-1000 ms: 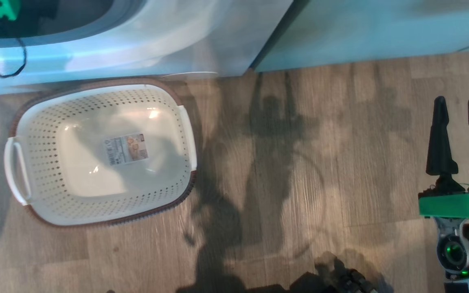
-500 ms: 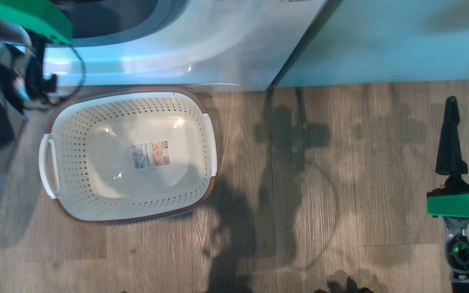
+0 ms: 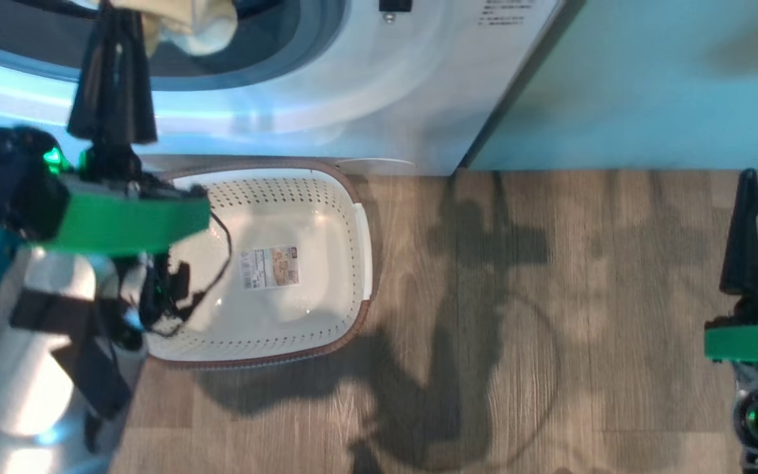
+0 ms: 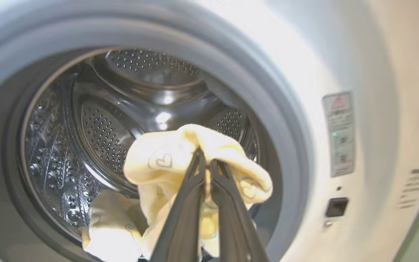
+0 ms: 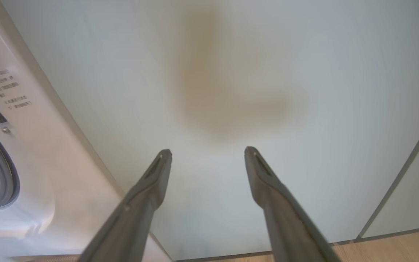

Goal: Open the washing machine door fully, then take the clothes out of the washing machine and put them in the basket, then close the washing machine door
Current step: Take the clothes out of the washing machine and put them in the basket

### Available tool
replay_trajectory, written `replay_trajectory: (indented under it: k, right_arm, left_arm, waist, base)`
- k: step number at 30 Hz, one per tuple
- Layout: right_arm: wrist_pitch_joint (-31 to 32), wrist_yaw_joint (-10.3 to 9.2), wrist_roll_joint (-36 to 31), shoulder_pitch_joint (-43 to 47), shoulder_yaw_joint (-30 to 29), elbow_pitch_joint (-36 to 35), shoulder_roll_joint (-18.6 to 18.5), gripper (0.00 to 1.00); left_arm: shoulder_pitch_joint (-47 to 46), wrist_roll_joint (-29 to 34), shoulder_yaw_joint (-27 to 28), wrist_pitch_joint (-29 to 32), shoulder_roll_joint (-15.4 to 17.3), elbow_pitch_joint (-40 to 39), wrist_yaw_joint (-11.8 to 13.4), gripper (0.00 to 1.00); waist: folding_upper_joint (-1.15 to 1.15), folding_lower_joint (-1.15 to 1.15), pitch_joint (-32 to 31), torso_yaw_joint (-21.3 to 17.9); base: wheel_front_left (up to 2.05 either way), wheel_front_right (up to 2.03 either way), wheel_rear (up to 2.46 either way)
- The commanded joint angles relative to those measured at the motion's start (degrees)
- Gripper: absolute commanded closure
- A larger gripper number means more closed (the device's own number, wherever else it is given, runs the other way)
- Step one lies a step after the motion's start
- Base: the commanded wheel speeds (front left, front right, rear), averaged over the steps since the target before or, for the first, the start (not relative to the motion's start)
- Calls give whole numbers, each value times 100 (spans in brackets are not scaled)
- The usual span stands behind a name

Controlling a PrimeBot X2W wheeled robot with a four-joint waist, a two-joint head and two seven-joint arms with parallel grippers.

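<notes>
Clamping clothes (image 4: 166, 156) in left gripper (image 4: 206, 163) fingers, frame centre, at washing machine (image 4: 296, 72) mouth.
Holding right gripper (image 5: 207, 152) fingers spread, empty, with basket (image 3: 326, 197) on floor (image 3: 550, 296), left of centre in head view.

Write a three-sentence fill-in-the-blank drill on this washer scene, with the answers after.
1. The left gripper is ____ on the clothes at the mouth of the washer.
2. The right gripper is ____ and holds nothing.
3. The basket has a ____ rim.
Missing words: shut; open; brown.
</notes>
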Motion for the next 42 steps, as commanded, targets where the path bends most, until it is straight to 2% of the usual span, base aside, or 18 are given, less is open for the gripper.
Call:
replay_trajectory:
  k: [1,4,5,11,17,22,27,35,42]
  right_arm:
    - [-38,1,-64,118,65,-202,-81,0]
    - [-38,1,-151,165,50,-213,-81,0]
    - [-38,1,-151,165,50,-213,-81,0]
    - [-38,1,-272,254,20,-214,-81,0]
    - [-38,1,-304,343,31,-220,-81,0]
    - [-38,1,-249,363,101,-231,-81,0]
    - [-38,1,-176,381,110,-232,-81,0]
    - [-38,1,-113,262,106,-270,-81,0]
    - [-38,1,-95,130,90,-294,-81,0]
  left_arm:
    - [119,175,335,-29,-8,-392,-122,100]
    - [443,450,432,-29,-355,-695,-391,100]
    - [443,450,432,-29,-355,-695,-391,100]
    - [1051,768,596,-29,-967,-1175,-818,100]
    - [1624,753,673,-29,-1256,-994,-1039,100]
    - [2018,584,723,-29,-1327,-104,-1143,100]
    - [2055,307,670,-29,-1347,1255,-1266,100]
    - [1112,151,465,-29,-1282,3427,-1356,100]
    - [59,-320,80,-29,-1154,5160,-1361,100]
  waist:
    - [0,1,-111,110]
    - [0,1,-237,234]
    - [0,1,-237,234]
    - [0,1,-464,480]
    - [0,1,-586,639]
    - [0,1,-606,590]
    - [0,1,-500,481]
    - [0,1,-193,322]
    - [0,1,122,221]
  base:
    - [0,0,0]
    - [0,0,0]
    - [0,0,0]
    - [0,0,0]
    - [0,0,0]
    - [0,0,0]
    - [0,0,0]
    - [0,0,0]
    - [0,0,0]
